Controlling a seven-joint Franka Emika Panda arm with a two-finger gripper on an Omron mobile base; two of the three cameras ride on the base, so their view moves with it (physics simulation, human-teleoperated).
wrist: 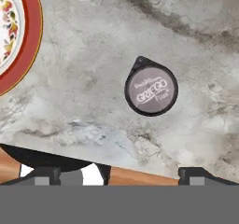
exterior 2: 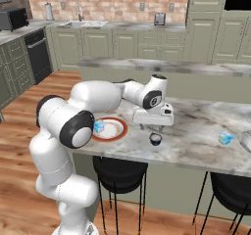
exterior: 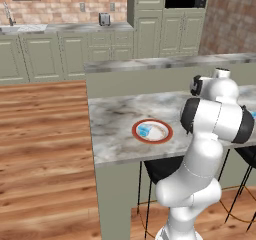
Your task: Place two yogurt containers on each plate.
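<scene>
On the marble counter (exterior 2: 196, 131) your wide-open, empty hand (exterior 2: 153, 126) hovers over a dark-lidded yogurt cup (wrist: 151, 88), probably light and slick, so grip its sides.

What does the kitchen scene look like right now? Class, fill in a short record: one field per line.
Red-rimmed plate: on the marble counter, holding one blue yogurt container
Dark round cup: on the counter beside that plate, grey "Griego" lid up
Second blue yogurt container: on the counter, far right
Gripper: open, hovering above the dark cup, holding nothing
</scene>
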